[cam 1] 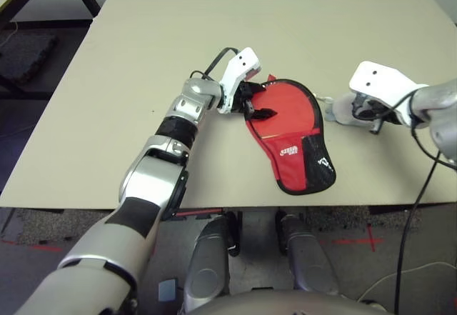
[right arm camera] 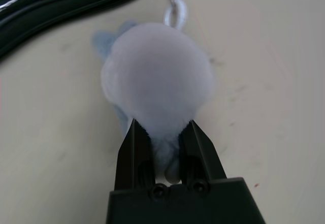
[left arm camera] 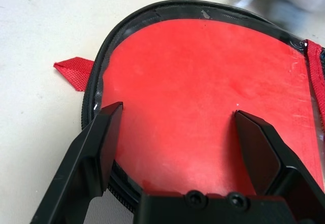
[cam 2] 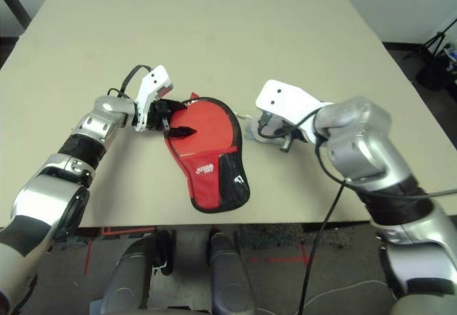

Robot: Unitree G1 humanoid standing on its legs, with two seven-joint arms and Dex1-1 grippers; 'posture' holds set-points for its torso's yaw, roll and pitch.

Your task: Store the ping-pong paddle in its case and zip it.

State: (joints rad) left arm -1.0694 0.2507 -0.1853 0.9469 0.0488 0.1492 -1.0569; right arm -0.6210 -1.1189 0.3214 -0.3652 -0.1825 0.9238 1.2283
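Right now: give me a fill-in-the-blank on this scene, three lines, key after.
The left gripper stands ____ above the red face of the case.
The right gripper grips a soft, round, ____-coloured lump.
The case's round end points ____ from the robot.
Missing words: open; pale; away

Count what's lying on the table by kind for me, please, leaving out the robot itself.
Paddle-shaped red and black case: 1
Whitish soft round lump on a cord, between the fingers of the right gripper: 1
Total: 2
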